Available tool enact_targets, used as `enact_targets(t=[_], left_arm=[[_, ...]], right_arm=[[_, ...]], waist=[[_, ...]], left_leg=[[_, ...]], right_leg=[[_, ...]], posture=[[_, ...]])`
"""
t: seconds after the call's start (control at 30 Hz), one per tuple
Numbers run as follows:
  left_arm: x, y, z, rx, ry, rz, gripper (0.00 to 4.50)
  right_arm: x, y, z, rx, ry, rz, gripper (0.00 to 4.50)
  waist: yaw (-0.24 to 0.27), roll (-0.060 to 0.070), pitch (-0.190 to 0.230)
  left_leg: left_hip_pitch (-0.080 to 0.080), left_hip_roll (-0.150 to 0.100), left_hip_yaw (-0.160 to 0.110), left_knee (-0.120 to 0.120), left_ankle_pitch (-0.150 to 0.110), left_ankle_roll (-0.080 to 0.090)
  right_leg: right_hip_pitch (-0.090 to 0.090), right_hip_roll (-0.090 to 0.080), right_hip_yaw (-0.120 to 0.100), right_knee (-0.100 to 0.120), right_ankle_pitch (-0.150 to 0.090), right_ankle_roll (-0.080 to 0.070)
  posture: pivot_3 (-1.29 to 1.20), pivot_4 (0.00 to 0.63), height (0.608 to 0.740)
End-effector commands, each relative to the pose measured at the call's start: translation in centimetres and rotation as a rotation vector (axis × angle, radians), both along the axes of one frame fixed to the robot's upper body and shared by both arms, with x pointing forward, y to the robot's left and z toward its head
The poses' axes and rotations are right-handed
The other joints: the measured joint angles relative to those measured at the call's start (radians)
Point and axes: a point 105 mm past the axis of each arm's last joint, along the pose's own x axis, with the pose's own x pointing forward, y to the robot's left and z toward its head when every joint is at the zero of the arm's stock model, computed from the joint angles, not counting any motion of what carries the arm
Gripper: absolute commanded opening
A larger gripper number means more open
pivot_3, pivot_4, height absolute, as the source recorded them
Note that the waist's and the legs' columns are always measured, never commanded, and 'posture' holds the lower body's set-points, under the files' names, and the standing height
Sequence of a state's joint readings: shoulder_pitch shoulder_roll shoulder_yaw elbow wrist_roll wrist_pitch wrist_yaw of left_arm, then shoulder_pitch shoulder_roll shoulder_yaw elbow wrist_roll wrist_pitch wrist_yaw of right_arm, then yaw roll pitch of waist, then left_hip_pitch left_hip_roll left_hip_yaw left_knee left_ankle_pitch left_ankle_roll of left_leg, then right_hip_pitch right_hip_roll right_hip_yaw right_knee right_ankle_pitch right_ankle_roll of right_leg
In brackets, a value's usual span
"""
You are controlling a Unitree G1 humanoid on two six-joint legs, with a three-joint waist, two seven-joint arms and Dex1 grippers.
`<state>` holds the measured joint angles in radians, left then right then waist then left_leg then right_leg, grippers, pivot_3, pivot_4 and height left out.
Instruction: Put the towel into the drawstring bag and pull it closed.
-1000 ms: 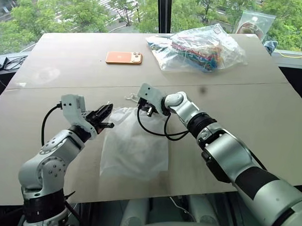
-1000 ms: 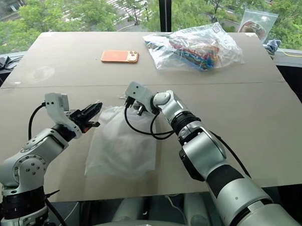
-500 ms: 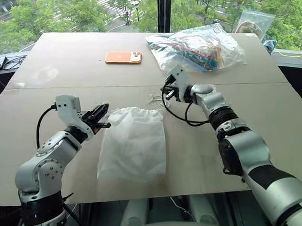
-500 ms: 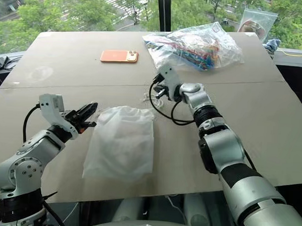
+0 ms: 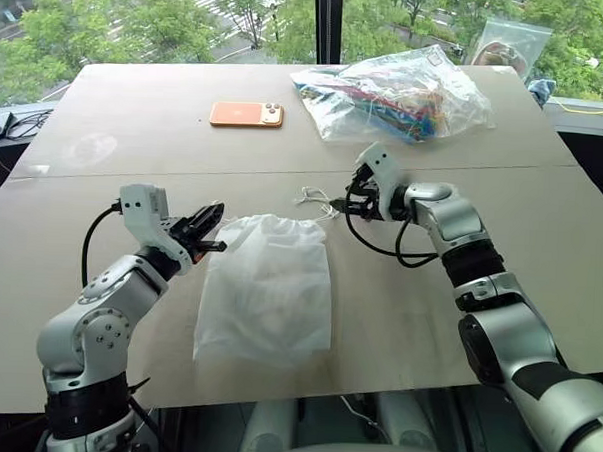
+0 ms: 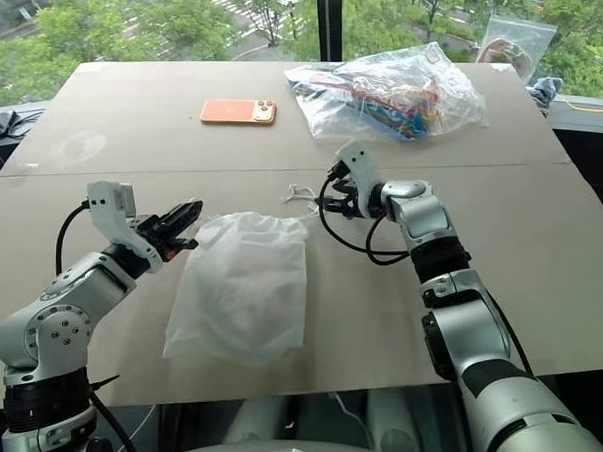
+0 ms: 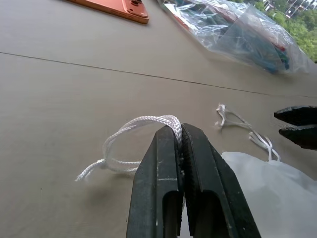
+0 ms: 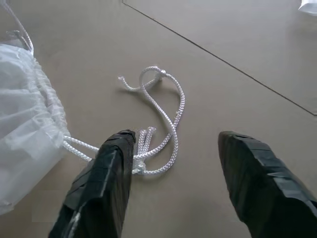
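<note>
**Closing the pouch: one cord held, the other lying free**

The drawstring bag (image 5: 267, 285) lies flat on the worktop (image 5: 136, 129) between the two arms, its mouth gathered into tight puckers at the far edge. A soft bulk shows dimly through the thin fabric, which I take to be the towel (image 5: 266, 275) inside, though its ribbing cannot be made out. So the step in hand looks like the pull-closed stage, and it seems nearly done.

The left gripper (image 7: 179, 141) has its fingers pressed together on a loop of braided white cord (image 7: 143, 123) at the bag's left corner. The right gripper (image 8: 176, 163) hovers just off the worktop with its fingers (image 8: 106, 168) wide apart and nothing between them. The right-hand cord (image 8: 163, 104) lies slack in loose curls beneath it, running back to the puckered mouth.

The mouth appears already cinched. If more tightening is wanted, the right fingers would need to drop onto the curled cord, pinch it and draw away from the left; otherwise the left need only let go.

The pouch is translucent, papery and limp, with soft wrinkles. The cord is thin, twisted and knotted at its ends. The worktop is matt and beige with a seam across it. An orange phone (image 5: 246, 115) and a crinkly clear plastic bag (image 5: 397, 95) of colourful items lie well apart, farther back.
</note>
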<state>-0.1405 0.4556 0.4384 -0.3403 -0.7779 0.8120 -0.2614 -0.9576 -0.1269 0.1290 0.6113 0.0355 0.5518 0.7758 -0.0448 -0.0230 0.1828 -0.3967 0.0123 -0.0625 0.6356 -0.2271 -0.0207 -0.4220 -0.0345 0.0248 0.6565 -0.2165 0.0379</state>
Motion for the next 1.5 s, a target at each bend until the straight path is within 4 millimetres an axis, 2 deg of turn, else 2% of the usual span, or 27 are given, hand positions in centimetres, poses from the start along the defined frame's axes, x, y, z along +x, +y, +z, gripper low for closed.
enact_targets(t=[0.03,0.17,0.33,0.6,0.73,0.77,0.8,0.83,1.0,1.17,1.3,1.37,1.5], left_arm=[[-0.3,0.0,0.8,0.017,-0.037,-0.005,0.00],[-0.5,0.1,0.6,0.022,-0.031,-0.002,0.00],[-0.7,0.4,0.7,0.027,-0.033,0.012,0.00],[-1.1,0.3,0.6,0.030,-0.027,0.014,0.00],[-1.2,0.4,0.6,0.033,-0.028,0.015,0.00],[-1.2,0.5,0.7,0.034,-0.028,0.017,0.00],[-1.3,0.5,0.7,0.034,-0.029,0.019,0.00],[-1.3,0.6,0.7,0.035,-0.029,0.022,0.00],[-1.5,0.8,0.6,0.035,-0.029,0.031,0.00],[-1.4,0.8,0.5,0.030,-0.030,0.033,0.00],[-1.2,0.6,0.3,0.025,-0.028,0.023,0.00],[-1.1,0.5,0.2,0.024,-0.024,0.015,0.00],[-0.8,0.3,0.1,0.025,-0.020,-0.003,0.00]], right_arm=[[0.2,1.5,0.7,0.058,-0.034,-0.019,3.55],[0.7,3.1,-0.5,-0.023,-0.129,-0.031,3.55],[0.7,5.6,-2.0,-0.029,-0.130,-0.045,3.55],[0.7,7.5,-3.3,-0.072,-0.164,-0.078,3.55],[0.6,7.7,-3.8,-0.101,-0.184,-0.090,3.55],[0.7,7.5,-3.9,-0.109,-0.192,-0.098,3.00],[0.8,7.4,-3.9,-0.114,-0.199,-0.103,2.79],[0.9,7.2,-4.0,-0.119,-0.204,-0.113,2.24],[1.3,6.6,-3.6,-0.104,-0.226,-0.136,0.08],[1.5,6.2,-1.8,0.059,-0.164,-0.110,0.08],[0.9,6.4,1.2,0.312,-0.052,0.008,0.08],[0.3,6.1,2.4,0.381,-0.025,0.081,0.08],[-2.8,4.9,3.8,0.418,-0.019,0.260,0.08]], waist=[[0.000,0.000,0.000],[0.001,0.000,0.000],[-0.004,0.000,0.000],[-0.024,-0.001,-0.001],[-0.028,-0.001,-0.001],[-0.028,-0.001,-0.001],[-0.028,-0.001,-0.001],[-0.027,-0.001,-0.001],[-0.016,-0.001,-0.001],[-0.015,-0.001,-0.001],[-0.016,-0.001,0.000],[-0.018,0.000,0.000],[-0.014,0.000,0.000]], left_leg=[[0.000,0.000,0.000,0.000,0.000,0.000],[0.000,0.000,0.000,0.000,0.000,0.000],[0.001,0.000,0.001,0.000,0.000,0.000],[0.002,0.000,0.001,0.000,0.000,0.000],[0.004,0.000,0.001,0.000,0.000,0.000],[0.004,0.001,0.001,0.000,0.000,0.000],[0.005,0.001,0.001,0.000,0.000,0.000],[0.006,0.002,0.001,0.000,0.000,0.000],[0.012,0.001,0.000,0.000,0.000,0.000],[0.011,0.000,0.000,0.000,0.000,0.000],[0.009,0.000,0.000,0.000,0.000,0.000],[0.007,0.001,0.000,0.000,0.000,0.000],[0.005,0.001,-0.002,-0.001,0.000,0.000]], right_leg=[[0.000,0.000,0.000,0.000,0.000,0.000],[0.000,0.000,0.000,0.000,0.000,0.000],[0.000,0.000,0.001,0.000,0.000,0.000],[0.000,0.000,0.001,0.001,0.000,0.000],[0.000,0.001,0.002,0.003,0.000,0.000],[0.001,0.001,0.002,0.003,0.000,0.000],[0.001,0.002,0.002,0.003,0.000,0.000],[0.002,0.003,0.003,0.003,0.000,0.000],[0.009,0.002,0.002,0.002,-0.003,-0.003],[0.009,0.001,0.002,0.002,-0.002,-0.003],[0.008,0.001,0.001,0.000,0.000,0.000],[0.007,0.001,0.001,-0.001,0.000,0.000],[0.006,0.001,-0.001,-0.002,0.000,0.000]], posture=[[0.00,0.150,0.740],[0.00,0.150,0.740],[0.00,0.150,0.740],[0.00,0.150,0.740],[0.00,0.150,0.740],[0.00,0.150,0.740],[0.00,0.150,0.740],[0.00,0.150,0.740],[0.00,0.150,0.740],[0.00,0.150,0.740],[0.00,0.150,0.740],[0.00,0.150,0.740],[0.00,0.150,0.740]])
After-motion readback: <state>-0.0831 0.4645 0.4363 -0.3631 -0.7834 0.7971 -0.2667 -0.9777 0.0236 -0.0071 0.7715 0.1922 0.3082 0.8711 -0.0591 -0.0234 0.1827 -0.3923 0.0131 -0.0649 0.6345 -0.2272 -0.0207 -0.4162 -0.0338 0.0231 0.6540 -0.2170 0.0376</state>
